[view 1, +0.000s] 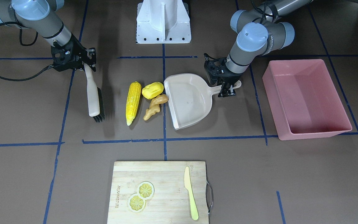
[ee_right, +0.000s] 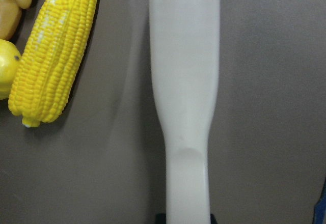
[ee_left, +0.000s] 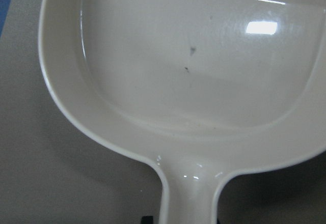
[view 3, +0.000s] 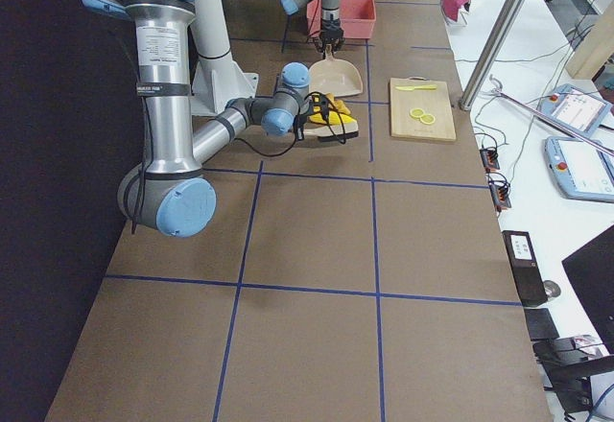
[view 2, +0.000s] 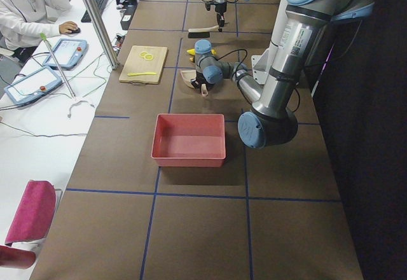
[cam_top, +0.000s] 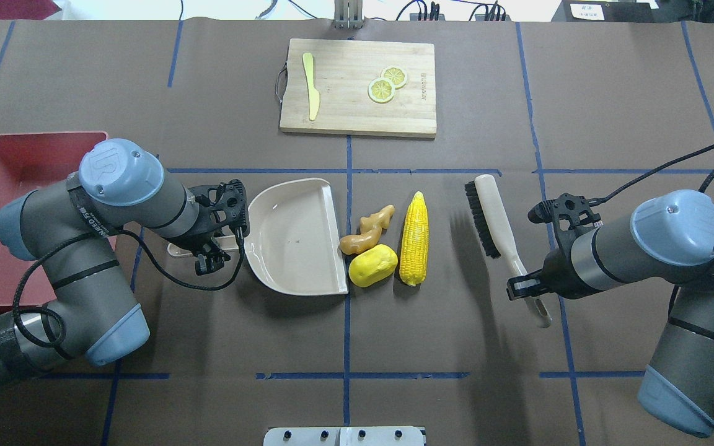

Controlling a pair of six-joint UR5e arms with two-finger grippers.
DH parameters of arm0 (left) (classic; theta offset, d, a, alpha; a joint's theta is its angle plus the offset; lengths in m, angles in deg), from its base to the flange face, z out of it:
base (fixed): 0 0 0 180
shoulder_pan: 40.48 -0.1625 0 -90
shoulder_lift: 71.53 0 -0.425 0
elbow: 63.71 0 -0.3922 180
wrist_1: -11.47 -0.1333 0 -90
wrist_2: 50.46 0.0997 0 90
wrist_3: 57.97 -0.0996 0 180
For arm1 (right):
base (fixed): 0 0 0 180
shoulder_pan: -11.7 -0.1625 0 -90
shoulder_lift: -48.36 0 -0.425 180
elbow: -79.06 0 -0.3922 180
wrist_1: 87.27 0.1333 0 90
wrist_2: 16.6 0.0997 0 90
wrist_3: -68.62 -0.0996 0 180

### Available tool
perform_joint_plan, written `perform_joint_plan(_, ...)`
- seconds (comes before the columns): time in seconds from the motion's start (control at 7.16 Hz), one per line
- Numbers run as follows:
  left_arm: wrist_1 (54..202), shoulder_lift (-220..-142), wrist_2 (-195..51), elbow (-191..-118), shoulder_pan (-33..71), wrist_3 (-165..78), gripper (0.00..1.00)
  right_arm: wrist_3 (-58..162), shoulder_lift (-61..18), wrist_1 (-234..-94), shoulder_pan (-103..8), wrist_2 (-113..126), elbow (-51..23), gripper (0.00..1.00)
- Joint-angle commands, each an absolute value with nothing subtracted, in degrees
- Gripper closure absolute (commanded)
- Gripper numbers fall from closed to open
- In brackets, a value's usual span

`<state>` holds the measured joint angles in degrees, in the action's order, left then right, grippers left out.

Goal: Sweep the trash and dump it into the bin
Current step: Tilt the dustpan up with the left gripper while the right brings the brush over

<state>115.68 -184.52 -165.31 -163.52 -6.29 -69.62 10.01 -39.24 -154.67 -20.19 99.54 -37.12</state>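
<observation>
the bin (cam_top: 22,161), a big pink rectangular tub with sloped walls and a rim, sits on the bench (cam_top: 580,111) at nine o'clock of the dustpan in the overhead view, well apart from the trash (view 1: 152,90); only its own pink floor shows inside. the beige dustpan (cam_top: 295,235) lies flat with its open lip toward three o'clock, and its pan holds only a couple of tiny dark specks. the left gripper (cam_top: 214,251) has its fingers clamped on the dustpan's handle. the right gripper (cam_top: 527,288) has its fingers closed on the handle of a pale brush (cam_top: 496,210), black bristles facing nine o'clock. between lip and brush lie a long ribbed yellow corn cob (cam_top: 414,238), tapered tip at twelve o'clock; a smooth rounded yellow lump (cam_top: 372,265) at its eight o'clock; and a knobbly tan ginger root (cam_top: 369,230) touching the lump, right at the lip.
</observation>
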Motion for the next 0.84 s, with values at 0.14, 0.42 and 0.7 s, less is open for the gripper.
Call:
perform_joint_plan(0.14,115.01,-185.17,-160.59,-164.34,-6.38,-70.45,0.95,10.00,-38.31,-154.69,-19.77,99.59,-36.43,1.00)
perform_joint_plan(0.42,115.01,-185.26,-160.50,-164.61,-6.64,-70.45,0.95,9.30,-37.07,-154.77,-19.68,99.68,-35.03,1.00)
perform_joint_plan(0.7,114.57,-185.52,-160.50,-164.61,-6.73,-72.19,0.95,1.87,-36.20,-155.21,-19.24,100.20,-35.11,1.00)
